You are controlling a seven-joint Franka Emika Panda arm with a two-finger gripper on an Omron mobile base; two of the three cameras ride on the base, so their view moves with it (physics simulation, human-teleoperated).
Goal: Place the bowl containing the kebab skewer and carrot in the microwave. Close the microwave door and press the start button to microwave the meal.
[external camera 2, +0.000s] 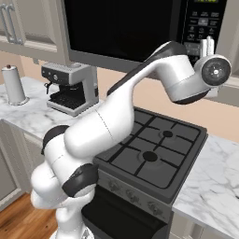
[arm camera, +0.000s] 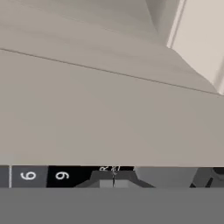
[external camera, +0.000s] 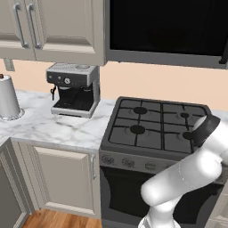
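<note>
One microwave [external camera 2: 140, 32] hangs above the stove [external camera 2: 154, 158] with its microwave door [external camera 2: 119, 28] closed, its inside hidden. The gripper [external camera 2: 207, 45], clenched on nothing, sits against the microwave's keypad [external camera 2: 198, 25], right of the door; a coffee machine [external camera: 73, 89] stands on the bench [external camera: 58, 127] left of the stove.

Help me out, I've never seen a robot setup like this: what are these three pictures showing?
A white robot arm stands before a kitchen stove. Two pictures come from cameras behind it, left and right. The third looks along its hand. The arm reaches up to the microwave, whose door is closed, and its gripper is shut, holding nothing, at the button panel. On the counter sit a coffee machine and a paper towel roll.
</note>
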